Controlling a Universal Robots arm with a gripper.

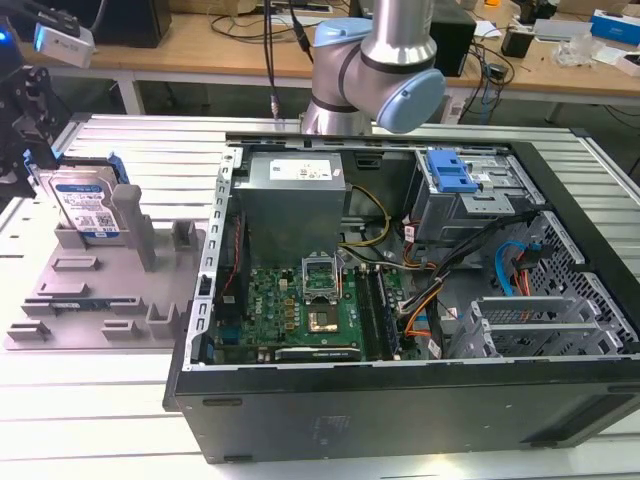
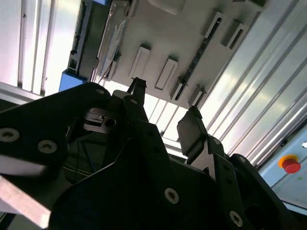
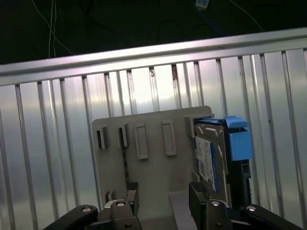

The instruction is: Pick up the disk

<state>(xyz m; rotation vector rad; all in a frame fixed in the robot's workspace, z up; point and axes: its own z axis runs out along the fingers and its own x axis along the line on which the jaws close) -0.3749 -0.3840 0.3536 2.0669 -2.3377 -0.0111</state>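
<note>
Grey tray (image 1: pixel 90 290) holds the disk (image 1: pixel 88 212) upright beside the computer case (image 1: pixel 400 410); the pincer (image 3: pixel 164 191) gapes wide, empty.

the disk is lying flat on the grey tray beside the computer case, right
Not quite: the disk is not lying flat. It stands on edge in a slot of the grey tray, beside the computer case, as the exterior view shows.

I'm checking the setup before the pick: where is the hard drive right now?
The hard drive stands on edge in the grey holder tray at the exterior view's left, beside the open computer case, with the gripper close by it.
</note>
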